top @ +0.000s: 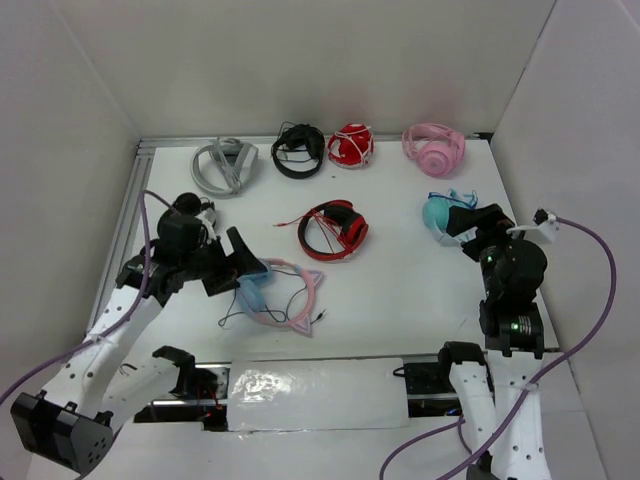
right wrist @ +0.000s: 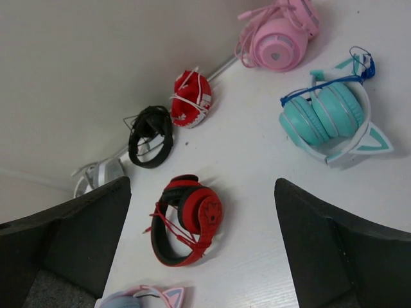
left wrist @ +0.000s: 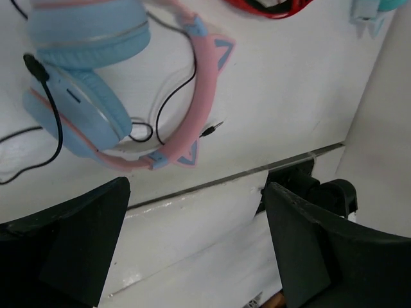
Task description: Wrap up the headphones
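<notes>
The headphones point(top: 285, 295), with light blue earcups and a pink cat-ear headband, lie flat on the table left of centre. In the left wrist view the headphones point(left wrist: 96, 102) fill the upper left, their thin dark cable point(left wrist: 170, 96) looping loose inside the headband and trailing off to the left. My left gripper point(top: 237, 262) is open and empty, hovering just left of the earcups; it also shows in its own view point(left wrist: 196, 250). My right gripper point(top: 478, 228) is open and empty, raised at the right; its own view point(right wrist: 202, 247) catches other headphones and, of these, only a part at the bottom edge.
Other headphones lie around: red and black point(top: 335, 230) at centre, teal cat-ear point(top: 447, 213) by my right gripper, all-pink point(top: 433, 147), red with white cord point(top: 351, 146), black point(top: 299, 151) and grey point(top: 224, 166) along the back. White walls enclose the table.
</notes>
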You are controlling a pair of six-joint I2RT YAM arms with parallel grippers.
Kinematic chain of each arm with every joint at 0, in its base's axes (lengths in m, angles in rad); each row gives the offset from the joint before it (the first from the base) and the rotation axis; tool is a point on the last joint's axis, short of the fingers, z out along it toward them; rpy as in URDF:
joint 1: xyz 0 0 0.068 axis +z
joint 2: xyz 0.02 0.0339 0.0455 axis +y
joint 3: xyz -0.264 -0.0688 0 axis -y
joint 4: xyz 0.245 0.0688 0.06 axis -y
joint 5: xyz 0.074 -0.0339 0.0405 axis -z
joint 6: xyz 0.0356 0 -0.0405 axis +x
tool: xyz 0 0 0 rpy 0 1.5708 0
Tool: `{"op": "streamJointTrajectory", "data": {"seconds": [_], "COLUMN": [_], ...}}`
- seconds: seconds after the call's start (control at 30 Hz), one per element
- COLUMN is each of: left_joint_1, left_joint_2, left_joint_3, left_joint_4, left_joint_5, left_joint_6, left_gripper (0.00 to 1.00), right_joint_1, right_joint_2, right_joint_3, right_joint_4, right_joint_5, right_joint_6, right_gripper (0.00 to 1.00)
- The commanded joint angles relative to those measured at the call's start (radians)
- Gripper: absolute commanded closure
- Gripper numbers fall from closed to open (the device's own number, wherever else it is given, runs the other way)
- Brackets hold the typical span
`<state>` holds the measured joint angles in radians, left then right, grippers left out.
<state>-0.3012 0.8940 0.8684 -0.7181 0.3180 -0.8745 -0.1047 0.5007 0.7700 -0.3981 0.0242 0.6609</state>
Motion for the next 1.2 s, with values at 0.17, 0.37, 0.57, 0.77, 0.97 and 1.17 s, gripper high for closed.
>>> {"op": "streamJointTrajectory", "data": {"seconds": [0.17,0.37,0.57,0.77,0.97,1.17], "left_joint_1": [-0.278,-0.568,-0.647,-0.541,-0.470,-0.466], "left_joint_2": [0.097,0.451,0.637,0.534,0.422,0.506], "left_joint_3": [-0.152,0.088,0.253,0.170,0.057,0.035], "left_joint_4": [0.000,-0.318,-0.554,-0.460,-0.347,-0.288], "left_joint_5": [0.000,-0.282,-0.398,-0.407,-0.410,-0.438], "left_joint_6": [-0.268,-0.578,-0.782,-0.745,-0.735,-0.791], "left_gripper": [0.02,0.01,0.01,0.01,0.04,0.06], "right_joint_1": [-0.001,-0.001,0.005,0.007,0.033,0.161], "right_joint_2": [-0.028,0.019,-0.034,-0.056,-0.022,0.007], "right_joint_3": [-0.054,-0.026,-0.070,-0.081,-0.060,-0.035], "right_joint_4": [0.113,0.055,0.094,0.087,0.074,0.045], "right_joint_5": [0.051,0.077,0.057,0.057,0.078,0.218], "right_joint_6": [0.006,-0.023,-0.049,-0.049,-0.053,-0.055], "right_gripper": [0.00,0.00,0.00,0.00,0.00,0.00]}}
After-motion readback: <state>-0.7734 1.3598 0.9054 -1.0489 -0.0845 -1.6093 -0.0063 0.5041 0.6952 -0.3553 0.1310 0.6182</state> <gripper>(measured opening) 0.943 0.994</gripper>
